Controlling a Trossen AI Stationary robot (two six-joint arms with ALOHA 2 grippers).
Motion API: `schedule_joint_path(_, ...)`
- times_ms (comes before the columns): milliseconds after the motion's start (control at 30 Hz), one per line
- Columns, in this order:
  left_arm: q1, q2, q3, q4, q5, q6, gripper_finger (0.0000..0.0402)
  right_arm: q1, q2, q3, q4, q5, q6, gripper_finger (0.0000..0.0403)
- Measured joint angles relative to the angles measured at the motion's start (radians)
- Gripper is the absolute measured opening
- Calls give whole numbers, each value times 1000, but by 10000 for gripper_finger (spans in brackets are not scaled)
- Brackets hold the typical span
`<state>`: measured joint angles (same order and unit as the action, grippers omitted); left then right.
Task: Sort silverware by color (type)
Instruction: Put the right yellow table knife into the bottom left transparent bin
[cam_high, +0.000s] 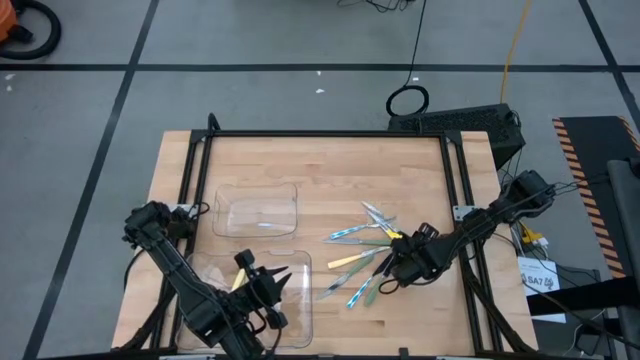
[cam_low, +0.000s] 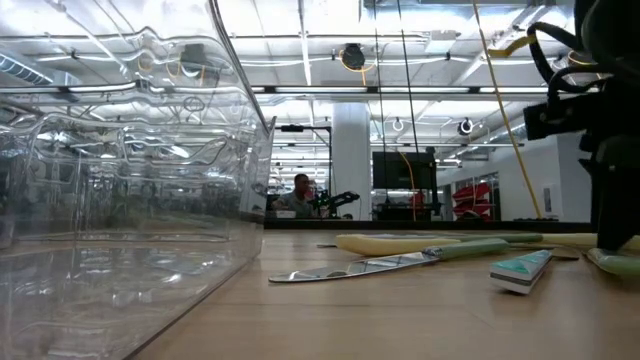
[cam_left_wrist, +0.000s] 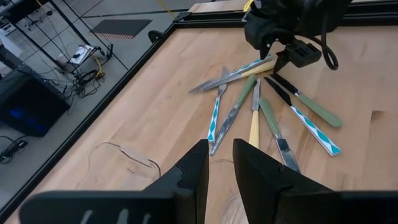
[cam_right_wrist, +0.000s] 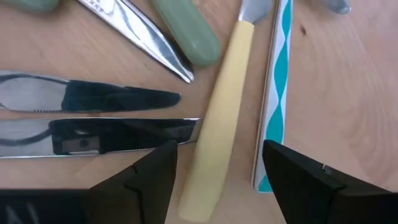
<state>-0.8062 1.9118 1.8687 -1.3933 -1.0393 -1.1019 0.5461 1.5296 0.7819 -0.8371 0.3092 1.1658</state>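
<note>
A wooden desk (cam_high: 330, 170) is seen from above, with a dark robot arm at each side. Two clear plastic trays sit on its left half: the far tray (cam_high: 258, 210) and the near tray (cam_high: 285, 300).

The silverware (cam_high: 362, 255) lies loose in a fanned pile on the bare wood to the right of the trays, near the desk's middle right. It is a scatter of slim knives with shiny blades and handles in yellow, pale green, and a blue-and-white wave pattern.

The right end effector (cam_high: 385, 266) is down at the pile. Its fingers (cam_right_wrist: 298, 180) are partly open on either side of a yellow-handled knife (cam_right_wrist: 214, 130), with the handle lying between them; whether they touch it is unclear. A wave-patterned handle (cam_right_wrist: 277, 93) lies just beside the yellow one, and a pale green handle (cam_right_wrist: 186, 31) sits nearby.

The left end effector (cam_high: 268, 283) hovers above the near tray. A yellow-handled utensil (cam_high: 240, 270) shows near it, not held; the narrow gap between its fingers (cam_left_wrist: 189, 174) looks empty in the wrist view.

In the low view, a person (cam_low: 300, 195) sits far off in the room behind.
</note>
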Motion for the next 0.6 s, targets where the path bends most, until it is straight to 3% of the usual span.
schedule_joint_path(600, 0, 0, 0, -1, 0, 8, 83, -17, 1, -5, -126, 0, 26, 231)
